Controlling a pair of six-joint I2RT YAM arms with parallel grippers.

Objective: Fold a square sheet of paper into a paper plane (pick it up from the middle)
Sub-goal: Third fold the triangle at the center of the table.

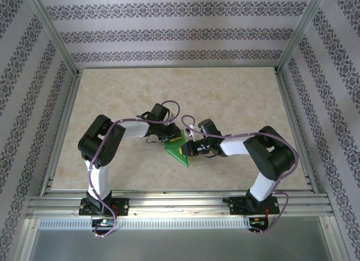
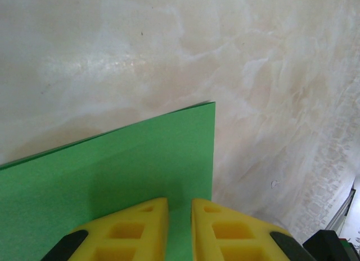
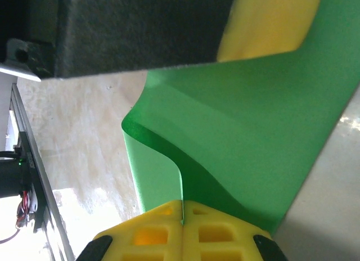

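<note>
The bright green sheet of paper [image 1: 179,150], creased into a pointed wedge with one curling flap, is held over the near middle of the surface [image 1: 225,98]. The left fingers [image 2: 140,227] are still open at one edge and the right fingers [image 3: 152,233] pinch another.

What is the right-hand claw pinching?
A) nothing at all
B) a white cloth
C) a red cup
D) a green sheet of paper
D: in the right wrist view the right gripper is shut on an edge of the green paper, which curls up and away from it.
</note>
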